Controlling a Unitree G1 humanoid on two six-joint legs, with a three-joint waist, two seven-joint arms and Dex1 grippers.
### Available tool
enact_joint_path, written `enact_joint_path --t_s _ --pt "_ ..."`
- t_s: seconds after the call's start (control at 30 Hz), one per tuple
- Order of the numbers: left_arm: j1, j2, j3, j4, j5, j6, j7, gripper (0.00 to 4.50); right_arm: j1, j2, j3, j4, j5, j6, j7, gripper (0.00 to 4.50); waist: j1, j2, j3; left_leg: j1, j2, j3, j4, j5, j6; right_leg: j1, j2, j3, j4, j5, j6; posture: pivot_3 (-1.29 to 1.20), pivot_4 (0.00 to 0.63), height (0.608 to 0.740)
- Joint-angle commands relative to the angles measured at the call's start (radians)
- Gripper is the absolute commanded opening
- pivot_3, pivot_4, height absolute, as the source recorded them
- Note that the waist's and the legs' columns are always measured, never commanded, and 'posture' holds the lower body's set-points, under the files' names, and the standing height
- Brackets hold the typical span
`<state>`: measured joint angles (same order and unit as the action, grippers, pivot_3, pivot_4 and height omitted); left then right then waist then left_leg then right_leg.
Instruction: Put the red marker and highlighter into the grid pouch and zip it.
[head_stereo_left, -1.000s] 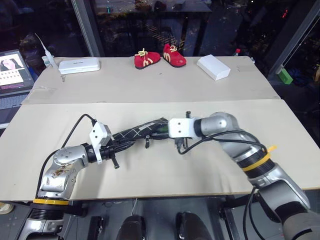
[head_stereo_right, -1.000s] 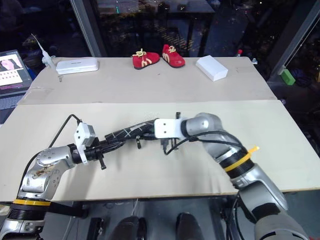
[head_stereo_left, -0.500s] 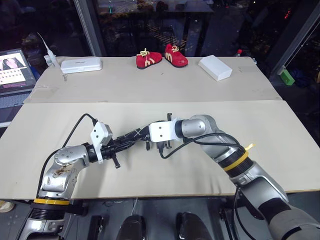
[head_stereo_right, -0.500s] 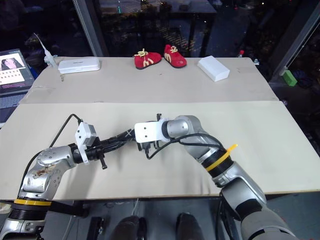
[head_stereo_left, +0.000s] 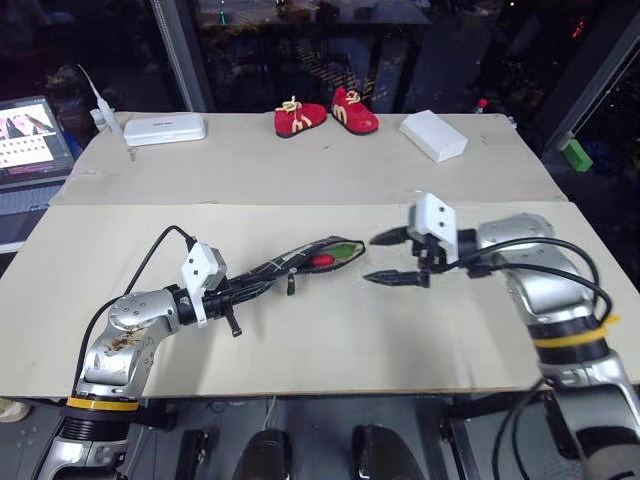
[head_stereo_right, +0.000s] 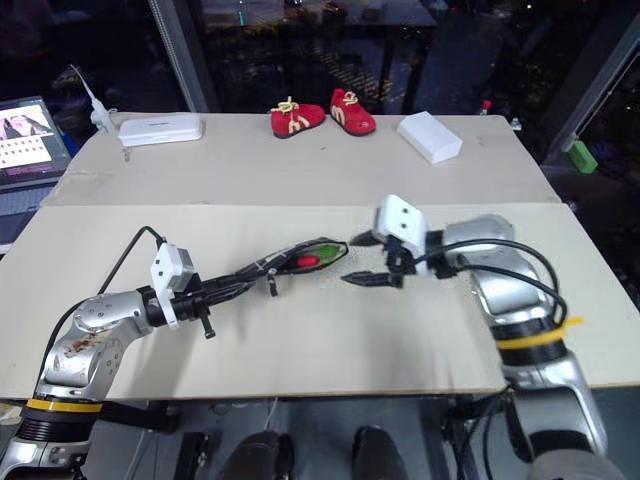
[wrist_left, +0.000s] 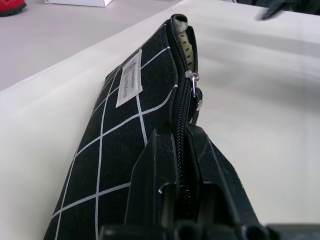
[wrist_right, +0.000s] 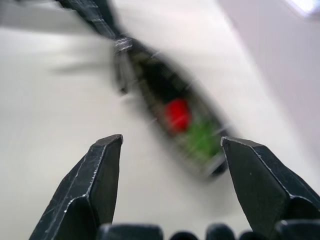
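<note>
Looking into the grid pouch (head_stereo_left: 300, 264), we saw the red marker (head_stereo_left: 322, 260) cap and the highlighter (head_stereo_left: 345, 250) inside its unzipped mouth. Pouch was held above the surface (head_stereo_left: 320, 330), long axis running from left hand (head_stereo_left: 232, 288), clamped on its closed end, toward right hand (head_stereo_left: 388, 258), fingers apart, just beside the mouth. Red shoes (head_stereo_left: 326, 112) and white boxes (head_stereo_left: 434, 135) sat well apart behind.

Two tan tabletops (head_stereo_left: 300, 170) set edge to edge, seam running across. On far one: pair of red baby shoes (head_stereo_left: 327, 113) with yellow laces, side by side near back edge; white flat case (head_stereo_left: 164, 128) toward left; white box (head_stereo_left: 433, 135) toward right, angled. Laptop (head_stereo_left: 30, 140) open at far left, screen lit. Green block (head_stereo_left: 572, 152) off table at right.
</note>
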<state>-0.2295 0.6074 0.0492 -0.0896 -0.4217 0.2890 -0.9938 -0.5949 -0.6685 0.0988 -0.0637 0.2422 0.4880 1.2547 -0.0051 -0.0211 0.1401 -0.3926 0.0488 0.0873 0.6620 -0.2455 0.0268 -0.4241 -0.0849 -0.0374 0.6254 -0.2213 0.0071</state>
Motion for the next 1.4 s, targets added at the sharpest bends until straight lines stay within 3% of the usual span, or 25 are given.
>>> enact_joint_path --t_s 0.03,0.2,0.3,0.6,0.97,1.1,1.17,1.2,1.23,1.3,1.33,1.4 --pt "-0.007 0.008 0.013 -0.024 -0.011 -0.008 -0.005 0.0 0.069 -0.012 -0.014 -0.077 0.039 0.046 -0.036 3.52 -0.004 0.0 0.0 0.001 0.0 0.0 0.0 0.0 0.0 0.001 0.0 0.0 0.001 0.0 0.0 0.0 0.15 0.74" --pt "-0.005 0.011 0.017 -0.021 -0.011 -0.012 -0.008 0.0 0.088 0.152 0.057 -0.011 -0.117 0.084 -0.369 3.52 -0.015 -0.001 0.0 0.003 0.001 0.001 0.0 0.0 -0.001 0.001 0.002 0.004 0.002 0.0 0.0 0.0 0.15 0.74" --pt "0.005 0.011 0.015 -0.03 -0.012 -0.013 -0.011 0.0 0.079 0.278 0.107 -0.027 -0.123 0.148 -0.463 3.52 -0.012 -0.001 0.0 0.002 0.001 0.001 0.0 0.001 -0.001 -0.001 0.003 0.005 0.003 0.0 0.0 0.0 0.15 0.74" --pt "-0.033 -0.003 0.005 0.031 0.002 -0.034 -0.018 0.0 -0.016 0.436 0.219 -0.04 -0.051 0.263 -0.448 3.52 -0.006 -0.001 0.0 0.0 0.0 0.0 0.0 0.001 -0.001 0.0 0.002 0.004 0.001 0.0 0.0 0.0 0.15 0.74" --pt "-0.031 -0.018 -0.003 0.048 0.003 -0.053 -0.022 0.0 -0.122 0.506 0.222 0.083 -0.051 0.249 -0.483 3.52 -0.008 0.0 0.0 0.0 0.0 0.0 0.0 0.001 -0.001 -0.001 0.002 0.003 0.001 0.0 0.0 0.0 0.15 0.74" --pt "-0.023 -0.02 0.001 0.035 0.0 -0.046 -0.016 0.0 -0.129 0.493 0.205 0.099 -0.054 0.229 -0.49 2.55 -0.009 0.0 0.0 0.0 0.001 0.0 0.0 0.001 -0.001 -0.001 0.002 0.003 0.001 0.0 0.0 0.0 0.15 0.74" --pt "-0.023 -0.021 0.004 0.032 -0.001 -0.042 -0.013 0.0 -0.134 0.487 0.193 0.106 -0.048 0.231 -0.494 1.88 -0.008 0.0 0.0 0.0 0.001 -0.001 0.0 0.001 -0.001 -0.001 0.002 0.003 0.001 0.0 0.0 0.0 0.15 0.74" --pt "-0.023 -0.021 0.006 0.031 -0.002 -0.04 -0.011 0.0 -0.137 0.483 0.188 0.11 -0.046 0.231 -0.495 1.2 -0.008 0.0 0.0 0.0 0.001 -0.001 0.0 0.001 -0.001 -0.001 0.002 0.003 0.001 0.0 0.0 0.0 0.15 0.74" --pt "-0.023 -0.022 0.006 0.03 -0.002 -0.039 -0.009 0.0 -0.14 0.48 0.185 0.113 -0.045 0.231 -0.495 1.06 -0.009 0.0 0.0 0.0 0.001 -0.001 0.0 0.001 -0.001 -0.001 0.002 0.003 0.001 0.0 0.0 0.0 0.15 0.74" --pt "-0.022 -0.023 0.007 0.028 -0.003 -0.038 -0.005 0.0 -0.141 0.474 0.184 0.116 -0.045 0.228 -0.488 0.33 -0.009 0.0 0.0 0.0 0.001 0.0 0.0 0.001 -0.001 -0.001 0.002 0.003 0.001 0.0 0.0 0.0 0.15 0.74" --pt "-0.023 -0.023 0.007 0.031 -0.003 -0.039 -0.004 0.0 -0.143 0.469 0.182 0.118 -0.044 0.228 -0.483 0.08 -0.009 0.0 0.0 0.0 0.001 -0.001 0.0 0.001 -0.001 -0.001 0.002 0.003 0.001 0.0 0.0 0.0 0.15 0.74" --pt "-0.022 -0.025 0.009 0.035 -0.003 -0.04 0.0 0.0 -0.144 0.459 0.177 0.118 -0.045 0.226 -0.476 0.04 -0.009 0.0 0.0 0.0 0.001 -0.001 0.0 0.001 -0.001 -0.001 0.002 0.003 0.001 0.0 0.0 0.0 0.15 0.74"
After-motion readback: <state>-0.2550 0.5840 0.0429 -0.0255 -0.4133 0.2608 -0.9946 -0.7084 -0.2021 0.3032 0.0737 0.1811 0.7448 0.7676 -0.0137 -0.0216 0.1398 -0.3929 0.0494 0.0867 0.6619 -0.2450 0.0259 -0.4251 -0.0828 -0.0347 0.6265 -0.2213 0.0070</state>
